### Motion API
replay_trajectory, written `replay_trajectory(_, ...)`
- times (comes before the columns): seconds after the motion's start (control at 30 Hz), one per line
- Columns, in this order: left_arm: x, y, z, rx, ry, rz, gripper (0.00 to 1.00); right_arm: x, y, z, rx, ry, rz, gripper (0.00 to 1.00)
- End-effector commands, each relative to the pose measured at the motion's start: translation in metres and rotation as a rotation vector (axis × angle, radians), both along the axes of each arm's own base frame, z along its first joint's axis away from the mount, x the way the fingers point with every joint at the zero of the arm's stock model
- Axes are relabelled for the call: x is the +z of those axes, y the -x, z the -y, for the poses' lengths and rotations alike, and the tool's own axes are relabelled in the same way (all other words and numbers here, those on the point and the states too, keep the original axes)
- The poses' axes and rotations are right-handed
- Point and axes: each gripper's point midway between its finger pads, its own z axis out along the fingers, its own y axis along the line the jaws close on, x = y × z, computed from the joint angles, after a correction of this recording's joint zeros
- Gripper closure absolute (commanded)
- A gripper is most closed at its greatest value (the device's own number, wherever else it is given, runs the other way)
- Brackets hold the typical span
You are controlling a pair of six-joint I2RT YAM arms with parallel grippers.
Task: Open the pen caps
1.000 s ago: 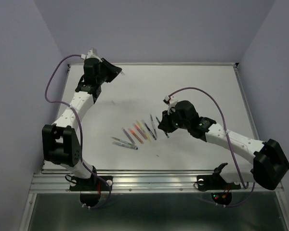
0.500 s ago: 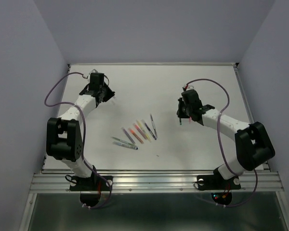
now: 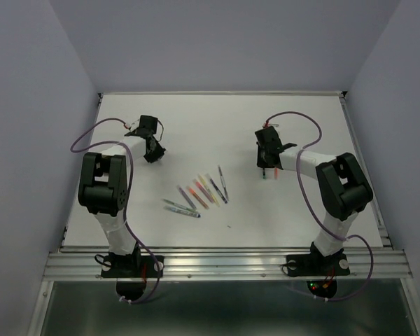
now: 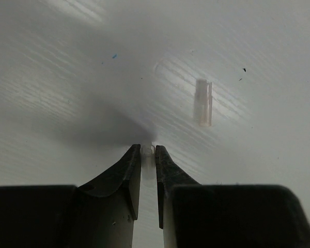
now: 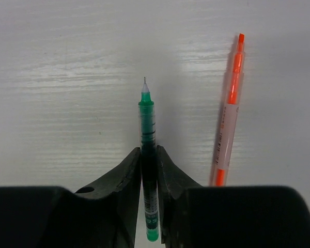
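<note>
My left gripper (image 4: 148, 153) is shut on a small clear pen cap (image 4: 148, 148) pinched at its fingertips, low over the white table; in the top view it is at the back left (image 3: 152, 151). A second clear cap (image 4: 204, 102) lies on the table just ahead of it. My right gripper (image 5: 148, 152) is shut on a green pen (image 5: 147, 119) whose bare tip points away; in the top view it is at the back right (image 3: 267, 166). An orange and pink pen (image 5: 228, 119) lies on the table right beside it. Several more pens (image 3: 199, 192) lie in a row at the table's middle.
The white table (image 3: 217, 119) has a metal rail along its near edge (image 3: 224, 262). Purple cables loop from both arms (image 3: 304, 150). A tiny dark speck (image 3: 229, 225) lies near the pen row.
The left gripper has come down from the back-left corner to the table. The right gripper has moved away from the pen row to the back right, carrying the green pen.
</note>
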Motion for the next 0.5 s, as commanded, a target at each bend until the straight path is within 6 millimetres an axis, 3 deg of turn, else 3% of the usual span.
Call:
replay_trajectory(0.0,0.015,-0.016,-0.007,0.023,-0.027,0.037,1.00,0.016,-0.020,0.010,-0.053,0.031,0.064,0.75)
replay_trajectory(0.17,0.009,-0.019,-0.006,0.030,-0.021,0.023,0.99,0.014,-0.020,0.011,-0.056,0.038,0.061,0.64)
replay_trajectory(0.3,0.006,-0.019,-0.005,0.031,-0.016,0.014,0.82,0.022,-0.020,0.007,-0.023,0.022,0.069,0.54)
replay_trajectory(0.47,0.013,-0.018,-0.005,0.029,-0.014,0.026,0.59,0.055,-0.016,-0.012,0.099,-0.057,0.110,0.35)
